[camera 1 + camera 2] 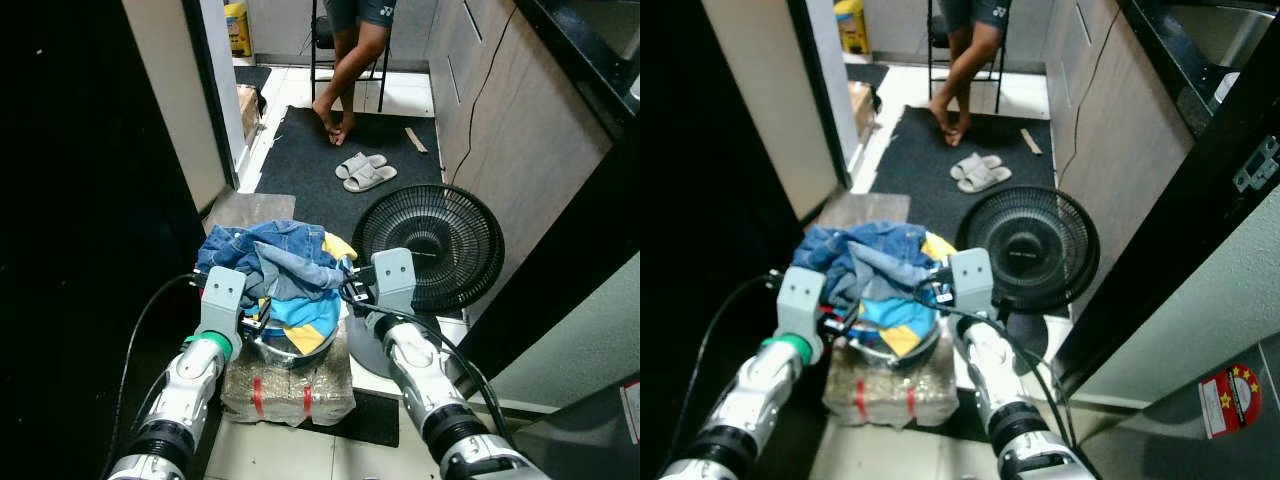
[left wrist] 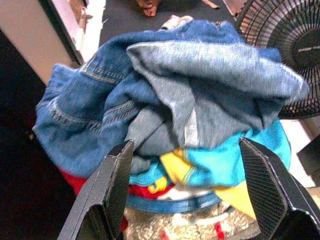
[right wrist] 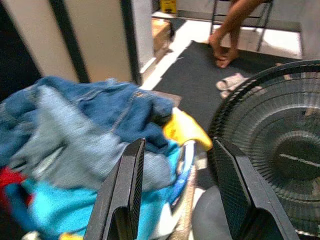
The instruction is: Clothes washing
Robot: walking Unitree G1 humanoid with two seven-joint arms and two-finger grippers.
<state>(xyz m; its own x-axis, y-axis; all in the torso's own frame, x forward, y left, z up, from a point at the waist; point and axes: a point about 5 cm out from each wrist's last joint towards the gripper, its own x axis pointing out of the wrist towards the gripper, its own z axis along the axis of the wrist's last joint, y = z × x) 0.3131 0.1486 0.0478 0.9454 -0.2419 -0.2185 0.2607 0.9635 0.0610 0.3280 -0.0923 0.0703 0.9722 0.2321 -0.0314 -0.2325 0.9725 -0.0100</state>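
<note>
Clothes pile (image 1: 275, 270) between both grippers; left fingers (image 2: 107, 192), right fingers (image 3: 125, 192) apart.

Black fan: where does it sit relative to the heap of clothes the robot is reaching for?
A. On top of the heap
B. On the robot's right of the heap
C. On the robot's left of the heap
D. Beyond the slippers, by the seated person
B: the black fan stands on the floor just to the robot's right of the clothes heap.
</note>
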